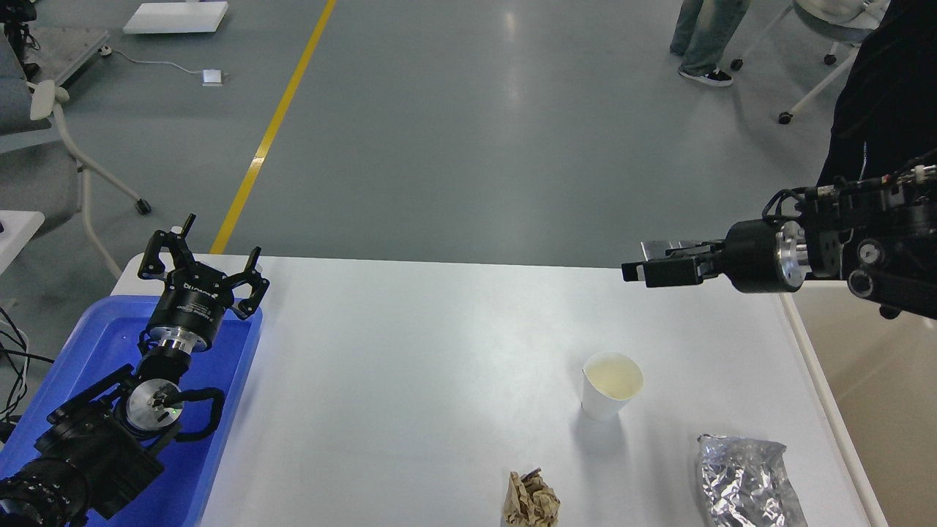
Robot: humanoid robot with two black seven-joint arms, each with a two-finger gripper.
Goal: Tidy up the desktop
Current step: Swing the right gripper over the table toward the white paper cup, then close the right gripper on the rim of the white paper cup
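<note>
The white desktop (439, 344) holds a white paper cup (612, 384) standing upright right of centre, a crumpled silver foil bag (743, 483) at the front right, and a crumpled brown paper wad (531, 501) at the front edge. My left gripper (203, 256) is open and empty, held above the far end of the blue tray (102, 337). My right gripper (635, 272) points left above the desktop's back right part, behind and above the cup. It is seen side-on and dark, so its fingers cannot be told apart.
A beige open bin (878, 380) stands against the desktop's right edge, under my right arm. A person in black (878, 110) stands behind it. Chairs stand on the grey floor at the far left and far right. A yellow floor line runs behind the table.
</note>
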